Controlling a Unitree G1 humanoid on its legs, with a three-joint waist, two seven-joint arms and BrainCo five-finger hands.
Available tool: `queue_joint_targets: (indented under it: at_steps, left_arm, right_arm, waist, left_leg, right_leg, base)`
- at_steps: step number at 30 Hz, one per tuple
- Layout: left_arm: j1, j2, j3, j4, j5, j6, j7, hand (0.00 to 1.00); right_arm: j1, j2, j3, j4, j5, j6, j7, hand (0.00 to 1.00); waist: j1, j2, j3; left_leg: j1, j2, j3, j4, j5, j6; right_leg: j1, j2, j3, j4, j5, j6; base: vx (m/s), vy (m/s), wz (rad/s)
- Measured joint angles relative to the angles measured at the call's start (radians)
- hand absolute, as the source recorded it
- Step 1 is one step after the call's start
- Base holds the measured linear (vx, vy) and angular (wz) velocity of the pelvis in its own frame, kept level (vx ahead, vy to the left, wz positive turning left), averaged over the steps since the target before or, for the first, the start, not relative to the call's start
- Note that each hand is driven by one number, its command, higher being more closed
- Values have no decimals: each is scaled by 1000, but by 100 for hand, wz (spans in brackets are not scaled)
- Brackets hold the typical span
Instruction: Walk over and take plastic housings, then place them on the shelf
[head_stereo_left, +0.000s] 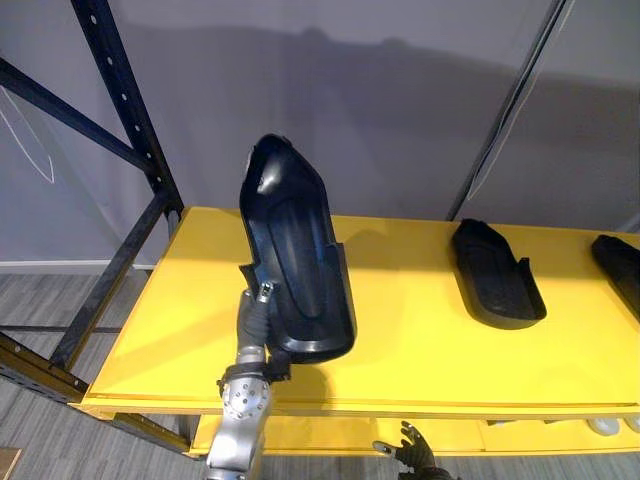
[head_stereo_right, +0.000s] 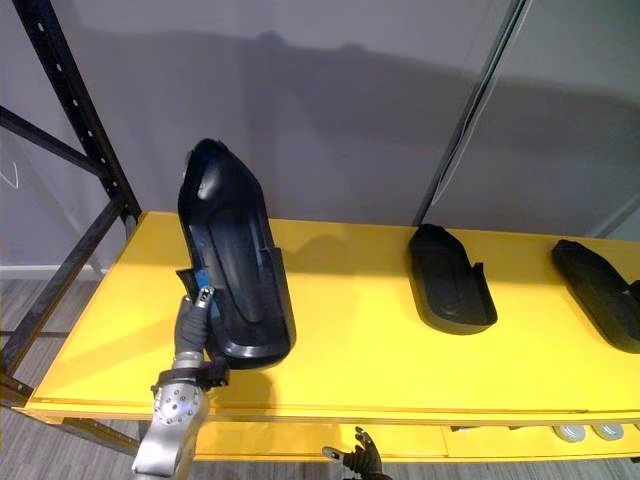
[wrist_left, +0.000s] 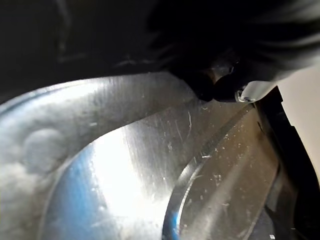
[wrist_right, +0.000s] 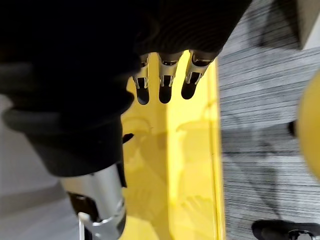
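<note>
**A:** What is the left hand doing?

**B:** The left hand (head_stereo_left: 256, 320) is raised at the shelf's front edge. Its thumb is hooked over the side wall of a long, glossy black plastic housing (head_stereo_left: 295, 240), and it is clamped on that housing near the lower end.

**A:** How does the housing sit?

**B:** It is nearly upright with the narrow end on top and the hollow side facing the head camera. Its rounded lower end is right at the flat yellow shelf board (head_stereo_left: 400, 340). I cannot tell whether it touches the board or hangs just above it.

**A:** And the right hand?

**B:** The right hand (head_stereo_left: 412, 452) hangs low, below the board's front edge. Its fingers (wrist_right: 165, 85) are loose and spread and hold nothing. Under it are a lower yellow board (wrist_right: 187, 165) and the grey striped floor (wrist_right: 260, 125).

**A:** What else is on the shelf?

**B:** A second black plastic housing (head_stereo_left: 495, 275) lies flat, well to the right of the held one. A third black plastic housing (head_stereo_right: 600, 295) lies further right, at the edge of view. A dark perforated steel upright (head_stereo_left: 125, 100) rises at the shelf's back left corner, with a grey wall (head_stereo_left: 380, 100) behind it.
</note>
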Motion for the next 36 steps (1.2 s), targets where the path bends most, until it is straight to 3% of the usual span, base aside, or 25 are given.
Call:
queue_joint_targets:
  at_steps: [5, 9, 15, 16, 25, 36]
  left_arm:
    - [-132, 82, 83, 217, 17, 66, 0, 100]
    - [-192, 123, 120, 378, 38, 115, -4, 100]
    - [-292, 149, 156, 518, 59, 139, -5, 100]
    - [-310, 149, 156, 532, 63, 139, -5, 0]
    - [-392, 181, 193, 597, 75, 129, 0, 0]
    - [-440, 184, 189, 614, 32, 110, 22, 0]
  right_arm:
    - [-22, -31, 0, 29, -8, 0, 28, 0]
    - [-22, -59, -2, 52, -20, 1, 40, 0]
    - [-28, -72, -19, 53, -18, 1, 52, 0]
    - [-27, -72, -19, 53, -18, 1, 52, 0]
    - [-42, -65, -21, 75, -19, 0, 53, 0]
    - [-78, -62, -27, 124, -22, -1, 58, 0]
  waist:
    - [-23, 19, -3]
    - [-42, 33, 7]
    - [-61, 51, 22]
    - [-62, 50, 21]
    - [-70, 31, 23]
    - [-93, 7, 35]
  left_leg:
    - [50, -3, 7, -173, 114, 1]
    - [46, -9, 13, -179, 122, 0]
    - [29, -20, -34, -180, 120, -3]
    - [19, -22, -34, -180, 120, -3]
    - [15, -64, -35, -179, 118, 12]
    - [52, -53, -34, -175, 118, 16]
  right_leg:
    - [-22, 10, 1, -28, 24, -1]
    - [-25, 7, 7, -48, 22, -2]
    - [-37, 11, 30, -63, 18, 0]
    - [-38, 11, 35, -75, 18, 0]
    - [-40, -5, 111, -95, 29, -3]
    - [0, 4, 115, -105, 35, 0]
  base:
    - [-116, -19, -5]
    - [-203, -10, -13]
    - [-185, 16, -1]
    - [-72, 28, 13]
    - [50, 43, -4]
    - [57, -15, -2]
